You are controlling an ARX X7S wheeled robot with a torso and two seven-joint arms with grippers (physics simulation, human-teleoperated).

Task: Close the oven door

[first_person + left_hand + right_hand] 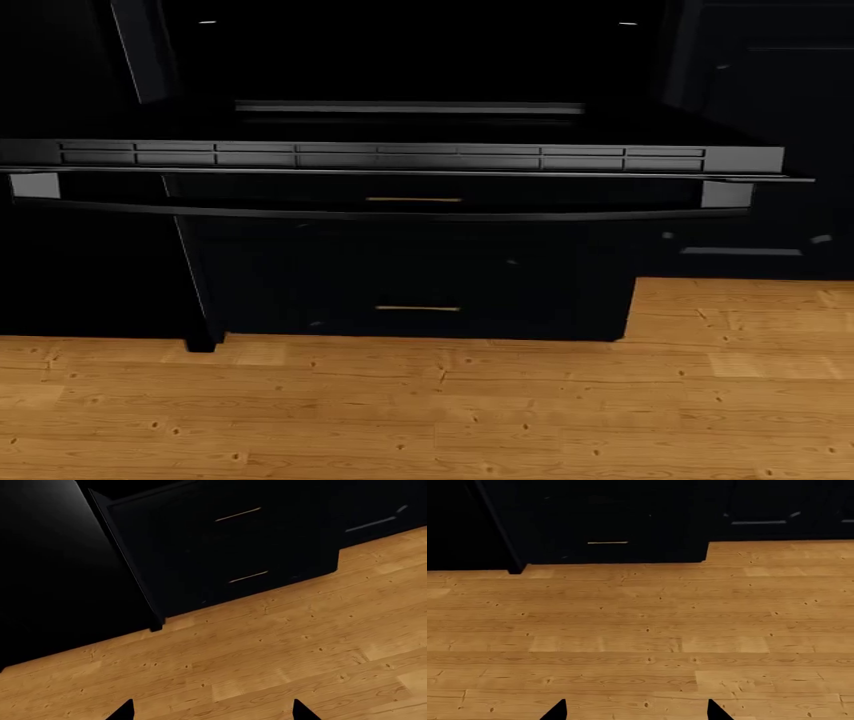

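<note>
The oven door [400, 130] hangs open, lying flat and facing me edge-on in the head view. Its slotted vent strip [380, 156] runs along the near edge, with the long thin bar handle [400, 212] just below it. Neither arm shows in the head view. My left gripper [213, 711] is open over bare wooden floor, only its two dark fingertips [123, 711] showing. My right gripper [635, 711] is open too, high over the floor and well back from the oven. Both hold nothing.
Under the door is a black drawer stack with two short brass pulls [416, 308], also seen from the left wrist [248, 577] and right wrist [607, 543]. Dark cabinets [774, 180] stand to the right. Wooden plank floor [441, 410] lies in front.
</note>
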